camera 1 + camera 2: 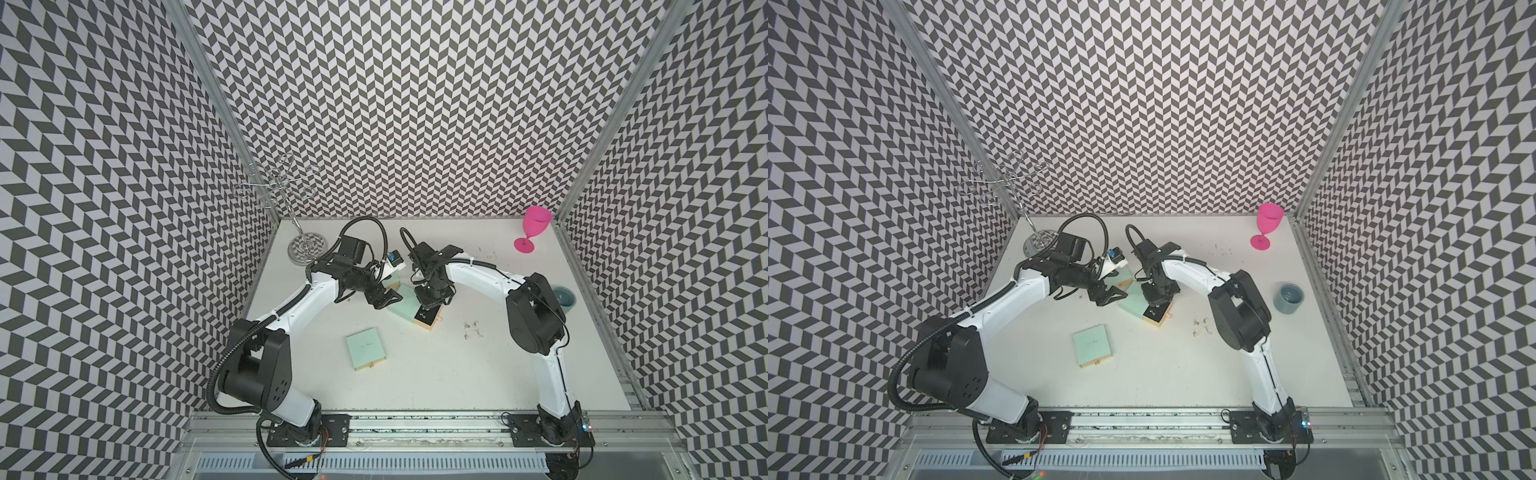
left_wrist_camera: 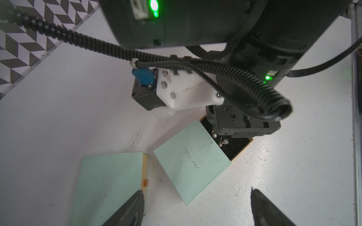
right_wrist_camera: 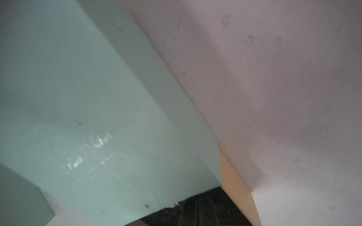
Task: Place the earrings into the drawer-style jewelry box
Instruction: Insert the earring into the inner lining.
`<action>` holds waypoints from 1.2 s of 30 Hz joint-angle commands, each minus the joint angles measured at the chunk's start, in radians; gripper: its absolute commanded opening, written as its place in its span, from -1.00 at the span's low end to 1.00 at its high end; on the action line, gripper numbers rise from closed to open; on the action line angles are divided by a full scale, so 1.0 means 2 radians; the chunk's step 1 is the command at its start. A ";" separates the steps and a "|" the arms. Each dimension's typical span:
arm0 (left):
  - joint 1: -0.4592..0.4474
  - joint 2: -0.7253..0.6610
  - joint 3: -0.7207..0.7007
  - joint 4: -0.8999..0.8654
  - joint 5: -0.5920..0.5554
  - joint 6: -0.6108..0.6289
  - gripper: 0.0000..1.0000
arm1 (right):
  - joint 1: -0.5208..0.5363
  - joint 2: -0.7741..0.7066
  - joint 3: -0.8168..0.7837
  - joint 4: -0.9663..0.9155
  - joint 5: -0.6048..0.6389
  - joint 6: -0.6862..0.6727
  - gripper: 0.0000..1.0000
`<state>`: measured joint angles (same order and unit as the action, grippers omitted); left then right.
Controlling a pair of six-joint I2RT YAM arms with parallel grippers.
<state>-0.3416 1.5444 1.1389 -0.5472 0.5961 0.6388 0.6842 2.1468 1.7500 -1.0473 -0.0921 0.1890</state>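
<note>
Earrings, both top views: loose cluster (image 1: 471, 330) (image 1: 1201, 326) on desk (image 1: 436, 374), near jewelry box (image 1: 405, 309).
Right jaws, top views: down in pulled-out drawer (image 1: 430, 323).
Left wrist: 2 earrings (image 2: 214, 135) lie in black drawer (image 2: 235, 150); left jaws spread, holding nothing.
Right wrist: jewelry box (image 3: 98, 117) fills frame; right jaws clenched, grasp on earring cannot tell.

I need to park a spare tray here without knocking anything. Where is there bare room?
Bare: the front strip between the closed mint box and the rail; also the back stretch between the right arm and the pink goblet, bar tiny specks. Crowded: the centre, where the left arm meets it over the open jewelry box, loose earrings just beside.
</note>
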 commanded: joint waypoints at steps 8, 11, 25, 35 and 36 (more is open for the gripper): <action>0.002 -0.008 -0.003 -0.002 0.003 0.014 0.71 | 0.002 0.011 0.013 -0.002 0.005 -0.007 -0.89; 0.002 -0.009 -0.001 -0.002 0.004 0.013 0.71 | 0.002 0.013 0.010 -0.001 0.003 -0.007 -0.89; 0.005 -0.007 -0.002 -0.003 0.003 0.014 0.71 | 0.002 0.023 0.005 0.010 0.003 -0.007 -0.90; 0.007 -0.008 -0.006 -0.005 0.002 0.015 0.71 | 0.002 0.033 0.003 0.020 0.000 -0.006 -0.90; 0.007 -0.008 -0.006 -0.005 0.002 0.015 0.71 | 0.003 0.034 0.003 0.020 -0.001 -0.006 -0.90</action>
<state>-0.3347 1.5444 1.1385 -0.5480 0.5957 0.6472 0.6842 2.1834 1.7515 -1.0355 -0.0937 0.1829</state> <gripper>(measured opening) 0.856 0.050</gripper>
